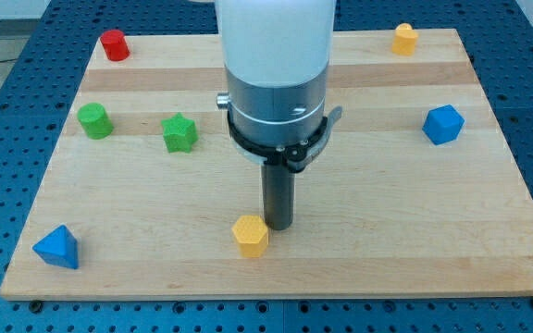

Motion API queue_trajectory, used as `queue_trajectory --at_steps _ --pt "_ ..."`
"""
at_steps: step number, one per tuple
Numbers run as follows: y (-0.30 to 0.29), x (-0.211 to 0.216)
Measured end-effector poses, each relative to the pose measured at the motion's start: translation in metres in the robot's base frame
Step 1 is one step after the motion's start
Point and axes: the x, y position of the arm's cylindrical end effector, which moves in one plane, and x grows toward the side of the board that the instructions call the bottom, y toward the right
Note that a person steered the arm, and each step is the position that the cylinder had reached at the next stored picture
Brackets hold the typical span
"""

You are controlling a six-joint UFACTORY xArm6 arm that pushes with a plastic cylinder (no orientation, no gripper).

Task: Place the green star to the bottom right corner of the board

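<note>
The green star (179, 132) lies on the wooden board (387, 240) left of centre, in the upper half. My tip (278, 226) rests on the board below centre, well to the right of and below the star. A yellow hexagonal block (250, 235) sits right beside my tip, at its lower left, touching or nearly touching it. The arm's white and grey body (276, 74) hides the board's top middle.
A green cylinder (94, 120) stands left of the star. A red cylinder (113, 44) is at top left, a yellow block (403, 39) at top right, a blue block (442, 124) at the right, a blue triangular block (57, 248) at bottom left.
</note>
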Motion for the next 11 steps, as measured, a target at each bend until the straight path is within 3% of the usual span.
queue_trajectory --at_steps 1,4,5,8,9,11 --pt "-0.002 -0.024" --pt "-0.159 -0.05" --pt "-0.175 -0.075" --pt "-0.153 -0.148" --pt "-0.124 -0.152" --pt "-0.115 -0.114"
